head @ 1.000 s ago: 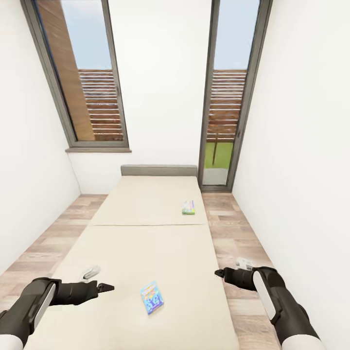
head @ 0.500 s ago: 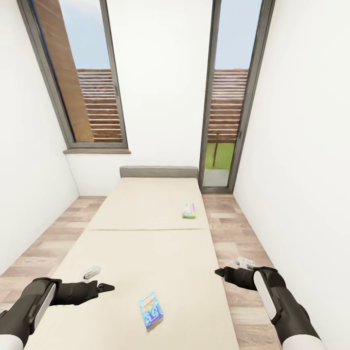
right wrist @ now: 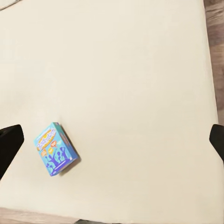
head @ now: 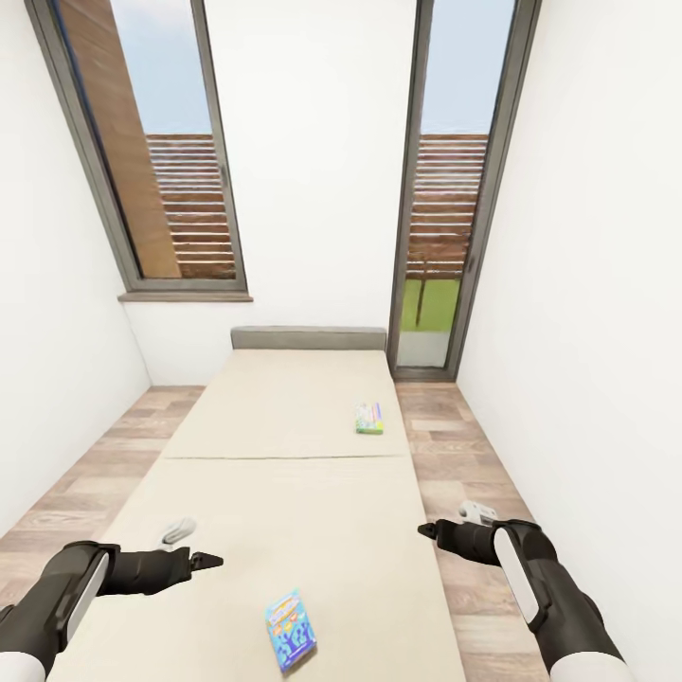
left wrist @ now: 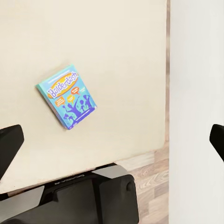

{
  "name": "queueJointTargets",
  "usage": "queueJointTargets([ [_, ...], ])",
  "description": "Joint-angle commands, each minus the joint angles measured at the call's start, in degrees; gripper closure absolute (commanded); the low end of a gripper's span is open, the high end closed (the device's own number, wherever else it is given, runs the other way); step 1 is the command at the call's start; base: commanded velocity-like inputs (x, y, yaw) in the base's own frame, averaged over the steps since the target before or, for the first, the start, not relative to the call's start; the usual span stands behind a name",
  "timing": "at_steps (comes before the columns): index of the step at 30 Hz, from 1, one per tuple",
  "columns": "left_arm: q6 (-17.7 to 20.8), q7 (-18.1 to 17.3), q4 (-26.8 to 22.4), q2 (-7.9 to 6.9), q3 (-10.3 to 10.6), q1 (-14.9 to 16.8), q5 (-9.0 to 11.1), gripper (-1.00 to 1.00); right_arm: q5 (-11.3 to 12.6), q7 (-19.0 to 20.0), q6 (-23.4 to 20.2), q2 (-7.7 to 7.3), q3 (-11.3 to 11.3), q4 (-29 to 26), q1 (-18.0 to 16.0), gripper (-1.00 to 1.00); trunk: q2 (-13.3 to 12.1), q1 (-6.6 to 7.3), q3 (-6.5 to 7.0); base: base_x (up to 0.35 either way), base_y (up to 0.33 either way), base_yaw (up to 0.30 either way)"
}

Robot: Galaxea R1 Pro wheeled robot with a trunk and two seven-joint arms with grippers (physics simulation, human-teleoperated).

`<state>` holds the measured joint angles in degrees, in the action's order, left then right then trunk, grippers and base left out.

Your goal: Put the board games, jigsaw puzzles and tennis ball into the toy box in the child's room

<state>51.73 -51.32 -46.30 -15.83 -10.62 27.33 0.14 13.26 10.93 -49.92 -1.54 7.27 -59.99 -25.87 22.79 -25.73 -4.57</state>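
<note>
The whole head view is shifting, so the camera is moving toward the bed (head: 284, 493). The blue board game (head: 290, 629) is sitting lower in frame.

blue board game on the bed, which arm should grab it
Probably the left. The blue board game lies on the bed nearer the left gripper than the right gripper, which hangs at the bed's edge.

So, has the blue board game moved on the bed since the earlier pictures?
No. The blue board game sits lower in the head view, but the bed and the green game shifted too: the camera moved.
</note>
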Motion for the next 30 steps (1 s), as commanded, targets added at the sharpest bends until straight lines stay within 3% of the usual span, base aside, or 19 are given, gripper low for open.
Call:
queueJointTargets([
  [1, 0.4, -0.2, 0.0, 0.01, -0.1, 0.1, 0.0, -1.0, -0.3, 0.4, -0.3, 0.02, 0.1, 0.0, -0.1, -1.0, 0.1, -0.06, -0.13, 0.173, 0.0, 0.0],
  [30, 0.4, -0.2, 0.0, 0.01, 0.0, 0.1, -0.1, -1.0, -0.4, 0.4, -0.3, 0.05, 0.0, 0.0, -0.1, -1.0, 0.1, -0.06, -0.13, 0.052, 0.0, 0.0],
])
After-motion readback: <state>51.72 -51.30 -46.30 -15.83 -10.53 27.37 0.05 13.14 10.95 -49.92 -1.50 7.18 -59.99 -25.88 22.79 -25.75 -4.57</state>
